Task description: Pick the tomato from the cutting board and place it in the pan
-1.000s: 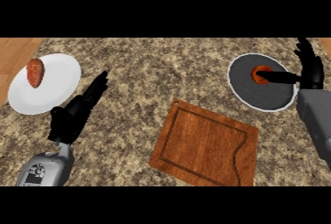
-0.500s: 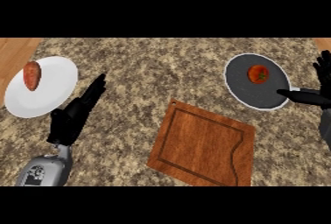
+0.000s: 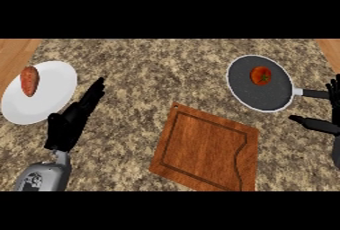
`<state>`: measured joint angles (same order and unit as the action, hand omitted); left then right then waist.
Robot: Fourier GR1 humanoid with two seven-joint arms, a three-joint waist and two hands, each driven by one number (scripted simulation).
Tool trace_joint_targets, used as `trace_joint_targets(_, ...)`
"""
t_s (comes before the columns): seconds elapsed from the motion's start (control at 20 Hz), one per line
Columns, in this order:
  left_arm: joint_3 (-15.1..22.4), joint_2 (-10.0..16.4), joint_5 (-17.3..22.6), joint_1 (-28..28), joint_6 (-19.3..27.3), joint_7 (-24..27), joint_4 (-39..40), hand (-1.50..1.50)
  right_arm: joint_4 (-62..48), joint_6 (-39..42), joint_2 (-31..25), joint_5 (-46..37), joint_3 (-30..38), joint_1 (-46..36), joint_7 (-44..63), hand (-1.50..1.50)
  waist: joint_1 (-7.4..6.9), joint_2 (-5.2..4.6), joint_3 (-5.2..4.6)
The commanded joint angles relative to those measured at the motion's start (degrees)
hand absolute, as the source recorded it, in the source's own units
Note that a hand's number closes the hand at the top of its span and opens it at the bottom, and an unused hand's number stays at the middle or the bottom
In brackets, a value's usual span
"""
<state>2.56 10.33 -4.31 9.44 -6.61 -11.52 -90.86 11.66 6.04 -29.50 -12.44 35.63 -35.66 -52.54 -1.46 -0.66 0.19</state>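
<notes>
The red tomato point(image 3: 260, 75) lies inside the dark pan point(image 3: 247, 96) at the upper right, its handle pointing right. The wooden cutting board point(image 3: 207, 153) sits bare at the lower middle. My right hand point(image 3: 327, 125) shows at the right edge beside the pan's handle, apart from the tomato, with thumb and fingers spread straight. At the lower left, my left hand point(image 3: 68, 122) rests open, fingers pointing up and slightly right.
A white plate point(image 3: 46, 101) at the left holds a reddish-orange piece of food point(image 3: 29, 81). The speckled stone counter point(image 3: 159, 72) ends in wood strips at the upper left and upper right corners.
My right hand has let go of the tomato in the pan and drawn back down and right to the edge. The left hand has not moved.
</notes>
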Motion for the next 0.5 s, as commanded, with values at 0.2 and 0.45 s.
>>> trace_joint_targets(0.2,-2.7,1.9,1.8,-3.7,-2.7,-0.3,-3.4,0.0,1.1,3.5,0.4,0.8,-2.1,5.9,-5.9,-1.5,0.5,0.41,-0.09)
trace_joint_targets(0.45,-1.7,-0.4,-0.6,0.1,-1.7,0.7,0.8,0.0,3.4,1.3,3.1,2.4,-3.4,10.0,-8.4,-1.5,1.14,0.48,-0.13)
